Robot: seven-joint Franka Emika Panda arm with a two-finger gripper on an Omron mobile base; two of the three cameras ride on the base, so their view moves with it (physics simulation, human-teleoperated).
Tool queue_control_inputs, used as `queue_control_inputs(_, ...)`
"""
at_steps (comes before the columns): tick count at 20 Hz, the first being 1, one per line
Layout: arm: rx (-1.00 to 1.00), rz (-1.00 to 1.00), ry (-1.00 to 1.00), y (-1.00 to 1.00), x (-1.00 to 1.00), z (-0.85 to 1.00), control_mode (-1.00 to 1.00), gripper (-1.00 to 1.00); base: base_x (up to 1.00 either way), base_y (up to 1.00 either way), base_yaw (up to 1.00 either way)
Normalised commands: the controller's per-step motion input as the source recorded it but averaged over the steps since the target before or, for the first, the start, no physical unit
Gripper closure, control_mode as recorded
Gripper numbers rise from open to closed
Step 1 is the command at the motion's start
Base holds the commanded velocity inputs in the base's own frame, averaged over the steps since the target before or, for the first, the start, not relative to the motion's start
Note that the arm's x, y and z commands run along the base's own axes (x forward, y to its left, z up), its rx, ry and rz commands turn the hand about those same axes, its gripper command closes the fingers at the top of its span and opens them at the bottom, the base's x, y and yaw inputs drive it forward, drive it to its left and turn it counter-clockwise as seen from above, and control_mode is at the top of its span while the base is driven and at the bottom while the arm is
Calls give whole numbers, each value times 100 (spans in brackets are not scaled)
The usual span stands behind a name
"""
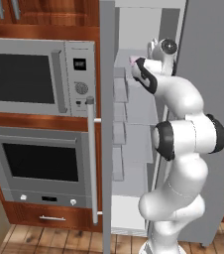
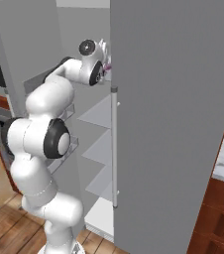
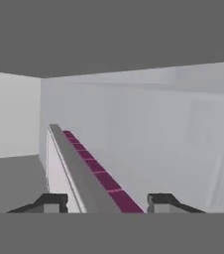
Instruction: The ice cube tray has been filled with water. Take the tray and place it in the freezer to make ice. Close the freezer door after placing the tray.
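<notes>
The ice cube tray (image 3: 91, 168), pale on top with magenta sides, runs away from the hand between the two fingertips inside the freezer (image 1: 139, 114). A pink corner of the tray (image 1: 133, 60) shows at the hand, high in the compartment, and again as the tray (image 2: 107, 66) beside the wrist. My gripper (image 3: 106, 201) straddles the tray's near end, open a little, with a thin gap at the right fingertip (image 3: 158, 201). The freezer door (image 1: 106, 124) stands wide open, edge-on, its bar handle (image 1: 90, 158) toward me.
A built-in microwave (image 1: 29, 77) and an oven (image 1: 39, 163) sit in wooden cabinets left of the open door. The wide right refrigerator door (image 2: 173, 124) is shut, close beside the arm. White shelves (image 2: 101, 116) and door bins (image 1: 119, 134) line the freezer below the hand.
</notes>
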Motion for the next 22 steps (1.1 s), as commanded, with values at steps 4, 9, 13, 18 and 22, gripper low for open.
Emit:
queue_control_inputs(4,0,0,23,0,61,-28,-100,-100,0,0,0)
queue_control_inputs(9,-1,0,15,1,-51,-24,-100,-100,0,0,0)
queue_control_inputs(13,0,0,3,13,-100,-25,-100,-100,0,0,0)
queue_control_inputs(18,-3,0,0,24,-92,-69,-100,-100,0,0,0)
queue_control_inputs(22,0,0,-5,12,-100,-15,-100,-100,0,0,0)
